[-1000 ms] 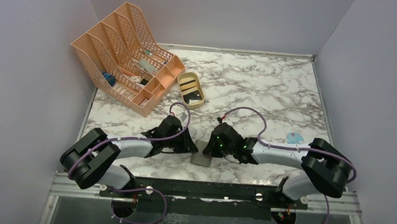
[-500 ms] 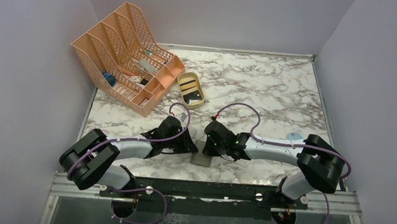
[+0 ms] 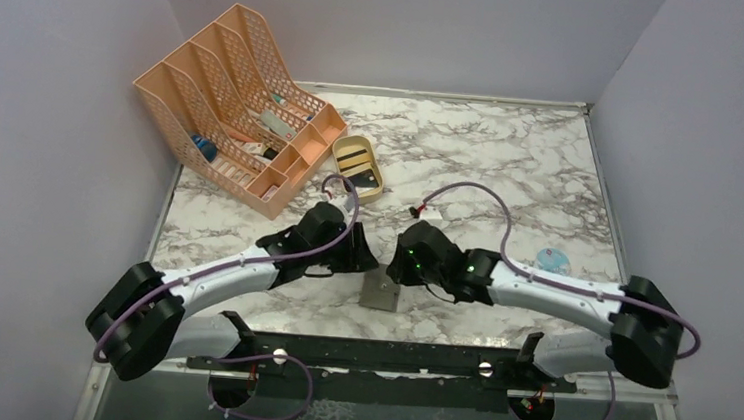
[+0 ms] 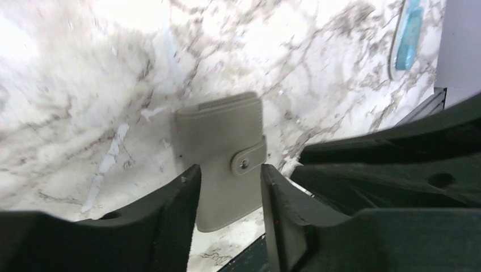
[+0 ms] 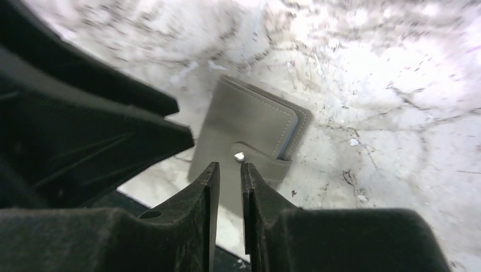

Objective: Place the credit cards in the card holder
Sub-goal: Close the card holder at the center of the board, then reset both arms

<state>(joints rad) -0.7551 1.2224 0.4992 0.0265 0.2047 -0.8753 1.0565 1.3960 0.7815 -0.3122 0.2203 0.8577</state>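
At the table's [image 3: 512,161] far left, a peach mesh file rack [image 3: 227,88] was seen, with a tan oval tray [image 3: 352,139] just beside it. Nearer the arms, the left gripper [image 4: 227,190] was seen with fingers apart and nothing between them, over the card holder [image 4: 218,136], which lay flat and snapped closed on the marble. The right gripper [image 5: 228,184] was seen over the snap, fingers only slightly parted, clamped on nothing.

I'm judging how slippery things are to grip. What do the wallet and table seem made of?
Wallet: matte grey leather or faux leather, stitched edge, strap with shiny metal-looking snap. Table: glossy marble-pattern top, grey veins on white with glare; stone or printed laminate, cannot tell.
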